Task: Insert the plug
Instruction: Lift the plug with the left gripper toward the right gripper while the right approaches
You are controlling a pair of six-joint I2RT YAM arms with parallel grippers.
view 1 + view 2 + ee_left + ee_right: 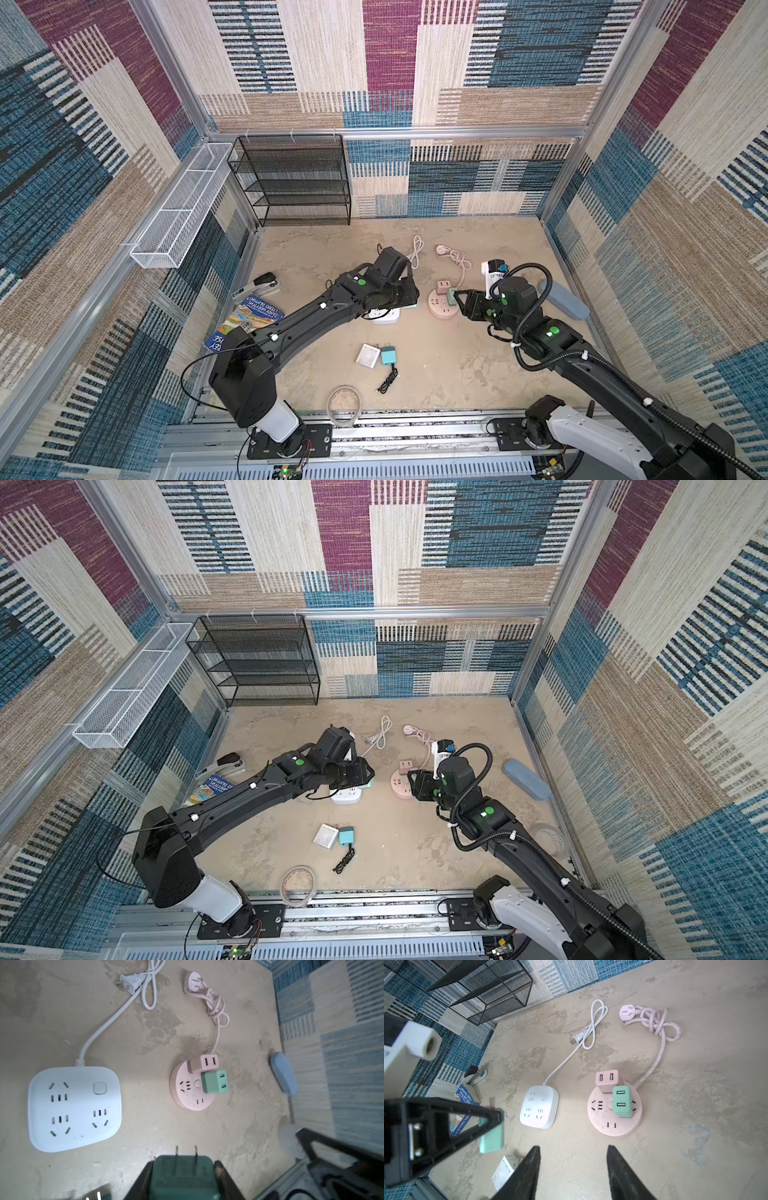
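Strips two: white strip (74,1109), pink strip (187,1103), apart. Plugs five: seated plugs (607,1081), two, in pink strip; loose plugs (368,355), two; held plug (184,1176) clamped in left gripper (184,1162), between strips. Right gripper (573,1147) jaws apart, empty.

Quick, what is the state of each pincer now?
Left pincer: closed on the green plug.
Right pincer: open, holding nothing.

Top views look down; close wrist views share pink socket (187,1098)
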